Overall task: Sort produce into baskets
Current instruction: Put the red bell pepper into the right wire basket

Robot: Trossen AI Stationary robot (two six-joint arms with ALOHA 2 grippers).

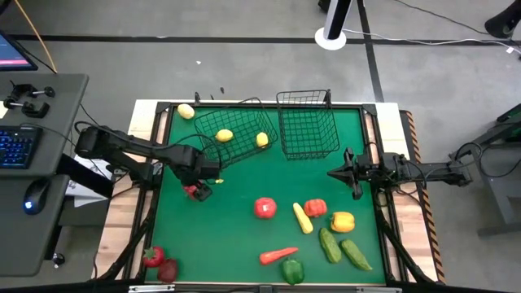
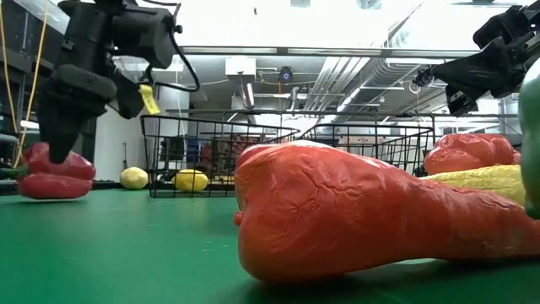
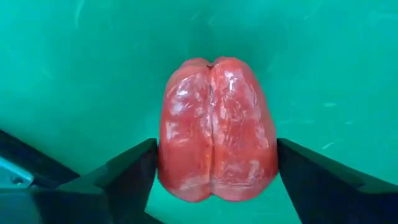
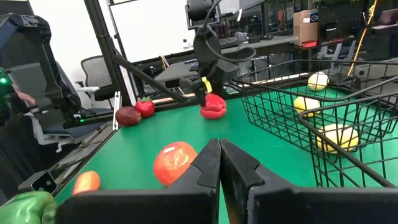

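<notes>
My left tool (image 1: 198, 190) is down at the green bench (image 1: 236, 236), its fingers (image 3: 118, 177) set on either side of a red pepper (image 3: 216, 130) and touching its flanks, so I read it as pinching that pepper. The pepper rests on the mat, just in front of the left basket (image 1: 232, 134). That basket lies tilted, with two yellow lemons (image 1: 225, 135) inside it, and a third lemon (image 1: 186, 111) sits outside, near the bench's far left corner. The right basket (image 1: 308, 124) stands upright just beside it.

My right tool (image 4: 219, 163) hangs above the right side of the bench, its fingers pressed together with nothing between them, pointing across towards the left arm.

The rest of the produce is spread over the near half of the bench. A red tomato (image 1: 264, 208) lies near the middle. To its right are another red pepper (image 1: 315, 207), a long yellow pepper (image 1: 302, 218) and a yellow bell pepper (image 1: 343, 221). Nearer the front edge are two green cucumbers (image 1: 330, 245), an orange carrot (image 1: 278, 255) and a green pepper (image 1: 292, 271). Two dark red fruits (image 1: 153, 257) sit together at the near left corner.
</notes>
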